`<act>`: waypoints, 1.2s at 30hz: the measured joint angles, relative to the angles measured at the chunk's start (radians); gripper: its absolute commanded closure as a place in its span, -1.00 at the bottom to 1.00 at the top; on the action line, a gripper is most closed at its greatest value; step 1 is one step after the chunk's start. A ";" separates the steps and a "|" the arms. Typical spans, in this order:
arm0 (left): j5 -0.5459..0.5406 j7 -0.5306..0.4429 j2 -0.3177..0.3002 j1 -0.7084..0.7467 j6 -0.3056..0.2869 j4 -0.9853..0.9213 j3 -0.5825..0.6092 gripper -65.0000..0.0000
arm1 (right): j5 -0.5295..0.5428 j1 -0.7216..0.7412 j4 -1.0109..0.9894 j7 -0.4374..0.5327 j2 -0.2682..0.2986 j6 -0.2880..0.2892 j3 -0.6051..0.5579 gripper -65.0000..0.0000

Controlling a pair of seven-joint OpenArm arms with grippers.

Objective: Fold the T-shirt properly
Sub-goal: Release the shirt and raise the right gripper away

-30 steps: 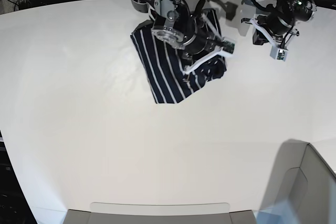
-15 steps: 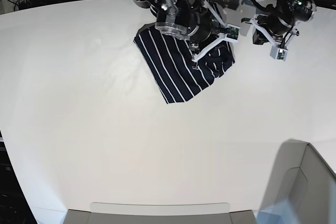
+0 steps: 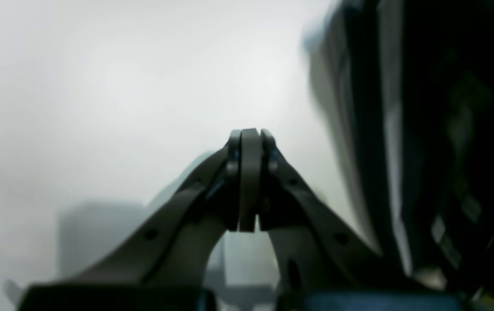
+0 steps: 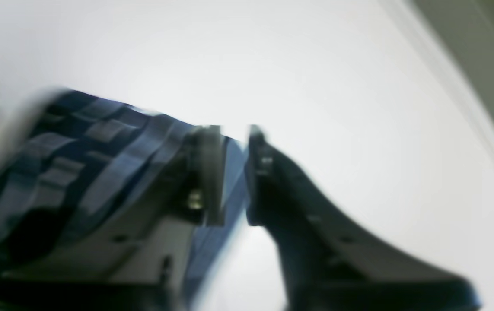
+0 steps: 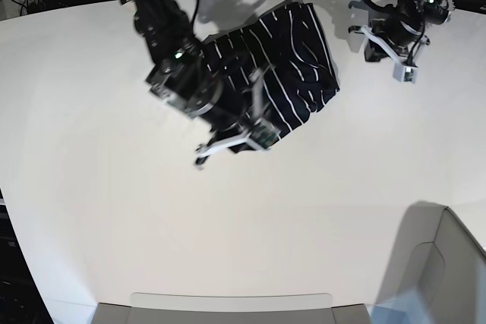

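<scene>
Two arms are working over the white table (image 5: 114, 210). From the table's centre, the T-shirt (image 5: 281, 66) is lying toward twelve o'clock, spread in a loose rumpled fold with its white stripes showing. The right gripper (image 4: 229, 172) is sitting at the shirt's seven o'clock edge, its jaws slightly parted with nothing between them, the shirt lying below. The left gripper (image 3: 250, 181) is hanging at the shirt's three o'clock, fingers pressed together and holding nothing.
</scene>
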 measured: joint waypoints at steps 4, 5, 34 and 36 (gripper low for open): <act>-0.002 -0.084 0.016 0.003 0.000 0.077 0.072 1.00 | 0.000 0.015 -0.078 -0.004 0.055 0.000 0.071 1.00; 0.001 -0.103 0.016 0.003 0.000 0.090 0.108 1.00 | 0.003 0.015 -0.100 -0.002 0.061 0.000 0.084 1.00; 0.256 -0.216 -0.008 -0.008 0.055 0.132 0.269 1.00 | 0.008 -0.124 -0.138 0.000 0.140 0.001 0.100 1.00; 0.256 -0.213 0.021 -0.006 0.051 0.137 0.258 1.00 | 0.001 -0.113 -0.098 -0.002 0.140 0.001 0.133 1.00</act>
